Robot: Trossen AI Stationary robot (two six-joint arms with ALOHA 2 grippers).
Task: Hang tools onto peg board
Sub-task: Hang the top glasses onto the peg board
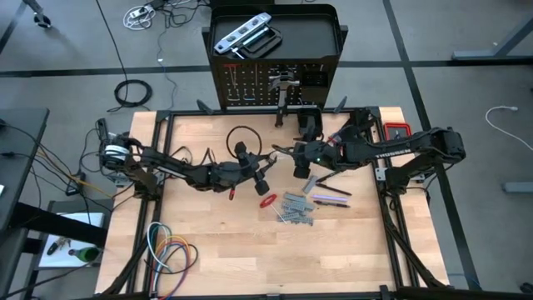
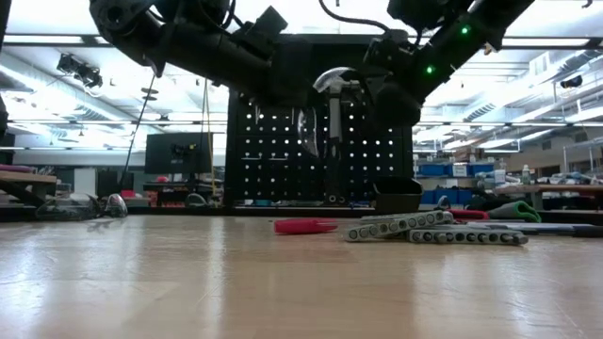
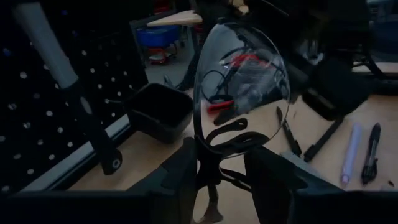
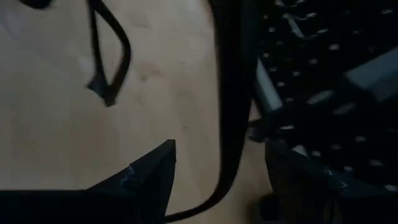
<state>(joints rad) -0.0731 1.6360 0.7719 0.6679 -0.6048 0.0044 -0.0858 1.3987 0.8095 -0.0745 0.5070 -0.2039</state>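
Grey perforated beams and a red-handled tool point(image 1: 267, 200) lie mid-desk point(image 1: 216, 258). Left hand point(image 3: 217, 168) holds clear safety glasses point(image 3: 242, 87). Right hand point(image 4: 217, 162) spread wide near peg board point(image 2: 320, 141), where hammer point(image 2: 334, 94) hangs.

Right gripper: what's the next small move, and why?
Probably back the right gripper straight away from the large black perforated metal peg board. Its fingers stand open on nothing, and the steel hammer appears to hang on the board. The left gripper holds clear black-framed safety glasses.
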